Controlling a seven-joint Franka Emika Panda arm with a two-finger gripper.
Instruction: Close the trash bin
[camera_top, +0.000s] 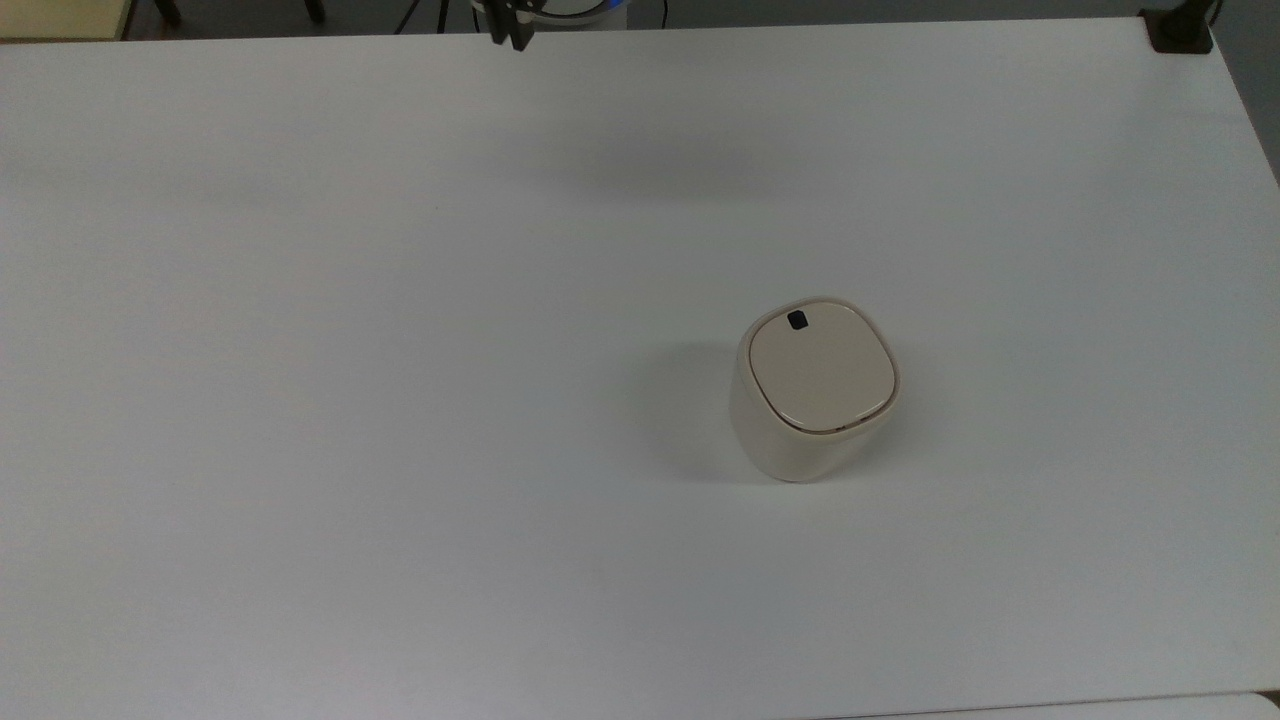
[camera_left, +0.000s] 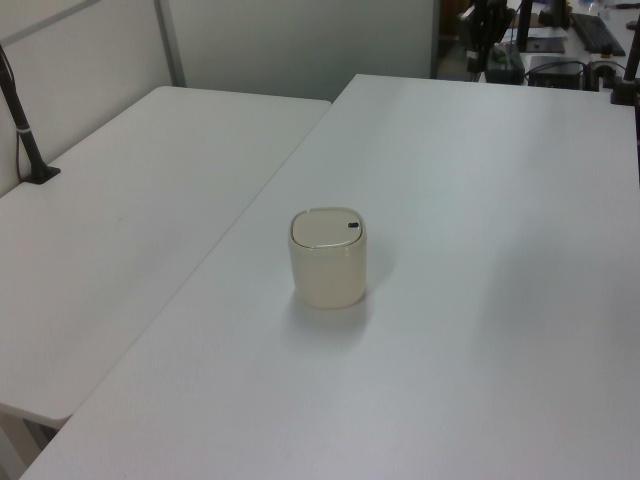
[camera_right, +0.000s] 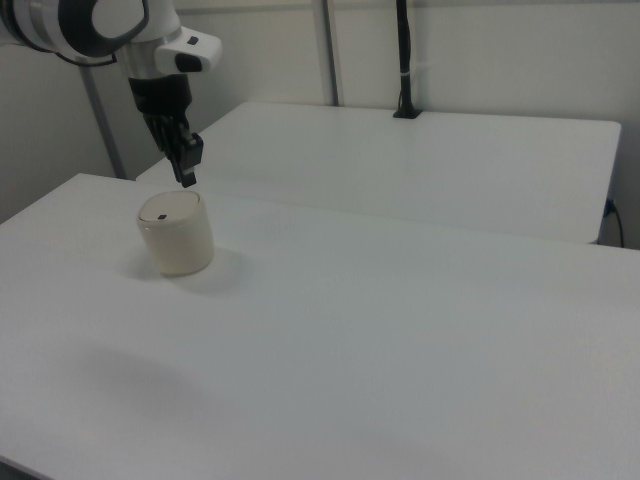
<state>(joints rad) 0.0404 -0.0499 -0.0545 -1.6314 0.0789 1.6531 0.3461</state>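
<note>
The trash bin (camera_top: 812, 388) stands upright on the white worktop (camera_top: 400, 400), right of centre in the top view, at mid-frame in the left view and at the left in the right view. Its flat lid (camera_top: 820, 368) lies down flush inside the rim, with the small black latch (camera_top: 797, 320) near the lid's upper edge in the top view. By that, the closing looks done, and the step in hand reads as the retreat from the bin.

The end effector (camera_right: 187, 165) hangs from the arm in the upper left of the right view, raised above the worktop and not touching the bin; in the top view its tip sits at the top edge, left of centre, well apart from the bin. Whether its fingers are parted or together I cannot tell.

If anything is left, it is a check that the lid has latched; a further press would call for coming back over the lid and pushing straight down near the latch.

A second white table (camera_left: 140, 200) adjoins the worktop. A black post (camera_right: 403, 60) stands at its far edge. Nothing lies between the end effector and the bin.
</note>
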